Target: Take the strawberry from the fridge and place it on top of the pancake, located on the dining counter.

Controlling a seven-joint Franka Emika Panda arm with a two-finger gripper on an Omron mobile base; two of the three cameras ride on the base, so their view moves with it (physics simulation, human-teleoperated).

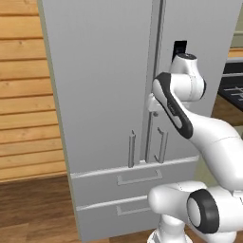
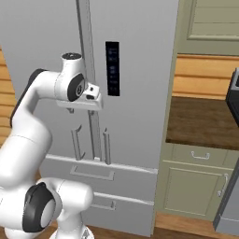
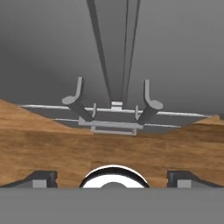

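Note:
The tall light-grey fridge point(image 1: 104, 95) point(image 2: 140, 70) point(image 3: 175, 52) stands with both doors shut, so the strawberry is hidden. Its two vertical bar handles point(image 1: 131, 149) point(image 2: 107, 147) point(image 3: 148, 96) flank the door seam, above the lower drawers point(image 1: 137, 178). My gripper point(image 1: 154, 105) point(image 2: 74, 108) point(image 3: 112, 177) hovers close in front of the seam, above the handles and pointing down along the doors. It is open, its fingertips point(image 3: 41, 177) spread wide with nothing between them. The pancake and the dining counter are out of view.
A wooden plank wall point(image 1: 23, 95) and wood floor point(image 1: 33, 209) lie left of the fridge. To the right is a brown-topped counter point(image 2: 205, 121) on pale green cabinets point(image 2: 191, 191), with a dark appliance point(image 2: 233, 93) at the edge. A dark panel point(image 2: 112, 68) sits on the right door.

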